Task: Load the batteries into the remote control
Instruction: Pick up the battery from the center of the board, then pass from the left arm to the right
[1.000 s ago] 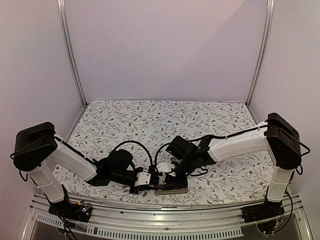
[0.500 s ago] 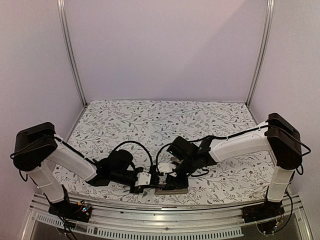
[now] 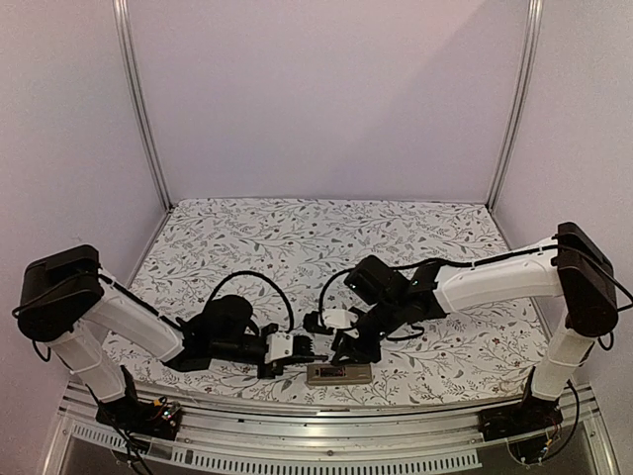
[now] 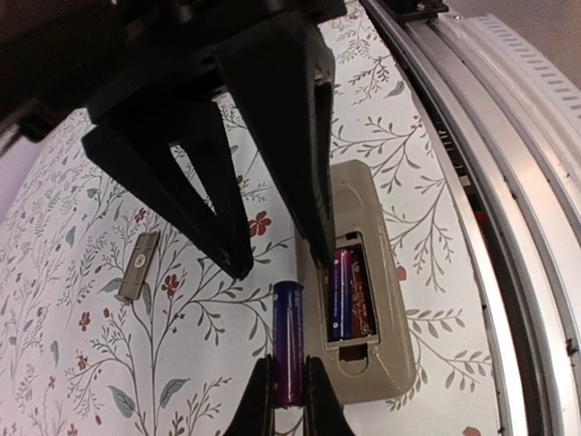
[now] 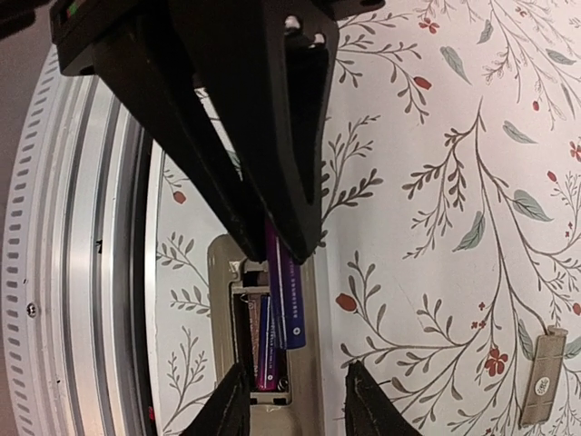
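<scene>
Setting: pale lilac walls enclose a table under a white cloth printed with grey leaves and small red flowers (image 3: 297, 237). A ribbed aluminium rail (image 3: 326, 440) runs along its near edge.
Remote: the small greyish-tan rectangular remote control (image 4: 392, 336) lies back-up on the cloth, close to the rail and between the two grippers. Its dark battery recess (image 4: 361, 300) is uncovered.
First battery: one thin purple cylindrical cell (image 4: 341, 295) lies in the recess, in the slot farther from the rail.
Second battery: a thin blue-purple cylindrical cell (image 4: 288, 341) sits at the remote's long edge away from the rail, roughly parallel to the first. Whether it touches the remote cannot be told.
Left gripper (image 4: 289, 400): pinched closed on one end of the second battery.
Right gripper (image 5: 295, 404): jaws partly apart, gripping nothing. Its fingers reach down at the recess end of the remote; contact cannot be told.
Loose part: a small flat tan rectangular plate (image 4: 136, 265) lies on the cloth, well apart from the remote.
</scene>
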{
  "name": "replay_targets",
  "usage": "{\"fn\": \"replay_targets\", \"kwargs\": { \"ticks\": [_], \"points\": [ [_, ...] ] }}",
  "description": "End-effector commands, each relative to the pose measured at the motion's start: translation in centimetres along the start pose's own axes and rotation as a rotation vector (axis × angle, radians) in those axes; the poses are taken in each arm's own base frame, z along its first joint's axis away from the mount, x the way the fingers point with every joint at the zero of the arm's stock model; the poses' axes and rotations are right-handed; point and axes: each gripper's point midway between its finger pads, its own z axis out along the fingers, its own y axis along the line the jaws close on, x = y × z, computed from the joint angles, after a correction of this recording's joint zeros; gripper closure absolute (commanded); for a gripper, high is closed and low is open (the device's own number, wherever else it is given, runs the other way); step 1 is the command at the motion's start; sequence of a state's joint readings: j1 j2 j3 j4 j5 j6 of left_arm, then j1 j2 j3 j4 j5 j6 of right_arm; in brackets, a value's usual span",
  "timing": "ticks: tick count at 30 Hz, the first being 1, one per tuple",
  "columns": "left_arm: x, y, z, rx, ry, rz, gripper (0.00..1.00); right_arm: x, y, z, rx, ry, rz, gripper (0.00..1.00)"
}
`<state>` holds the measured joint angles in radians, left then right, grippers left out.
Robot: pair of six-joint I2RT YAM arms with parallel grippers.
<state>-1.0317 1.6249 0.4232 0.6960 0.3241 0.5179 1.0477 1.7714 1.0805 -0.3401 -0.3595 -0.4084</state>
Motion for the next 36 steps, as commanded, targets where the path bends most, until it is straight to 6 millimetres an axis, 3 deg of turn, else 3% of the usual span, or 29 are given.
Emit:
{"fn": "replay_targets", "kwargs": {
  "ticks": [1, 4, 7, 14, 20, 24, 30, 33, 34, 36],
  "points": [
    [-2.6, 0.4, -0.7, -0.028, -0.095, -0.014, 1.0, -0.7, 0.5, -2.3, -0.026, -0.075, 0.008, 0.63],
    [-3.6, 0.4, -0.8, -0.021, -0.135, -0.045, 1.0, -1.6, 1.6, -3.6, -0.063, -0.146, 0.017, 0.54],
    [-4.1, -0.2, -0.6, 0.006, -0.161, -0.057, 1.0, -2.4, 2.3, -4.3, -0.084, -0.21, 0.042, 0.51],
    [-4.8, -0.6, -0.4, 0.017, -0.194, -0.056, 1.0, -1.9, 2.0, -3.1, -0.066, -0.195, 0.092, 0.54],
    [-4.9, -1.1, -0.3, 0.038, -0.204, -0.056, 1.0, -1.9, 1.9, -2.4, -0.074, -0.184, 0.087, 0.72],
    [-4.9, -0.9, -0.3, 0.027, -0.2, -0.064, 1.0, -1.6, 2.1, -2.5, -0.076, -0.182, 0.087, 0.76],
    [-4.9, -1.1, -0.2, 0.039, -0.199, -0.061, 1.0, -2.3, 2.7, -3.0, -0.098, -0.211, 0.073, 0.98],
    [-4.7, -1.1, 0.0, 0.045, -0.19, -0.071, 1.0, -2.3, 3.0, -3.2, -0.105, -0.213, 0.066, 1.0],
    [-4.6, -1.1, 0.1, 0.048, -0.181, -0.08, 0.87, -2.2, 3.0, -3.3, -0.102, -0.21, 0.069, 1.0],
    [-4.1, -1.2, 0.2, 0.046, -0.151, -0.098, 0.38, -1.6, 3.1, -3.4, -0.1, -0.177, 0.09, 1.0]
  ]
}}
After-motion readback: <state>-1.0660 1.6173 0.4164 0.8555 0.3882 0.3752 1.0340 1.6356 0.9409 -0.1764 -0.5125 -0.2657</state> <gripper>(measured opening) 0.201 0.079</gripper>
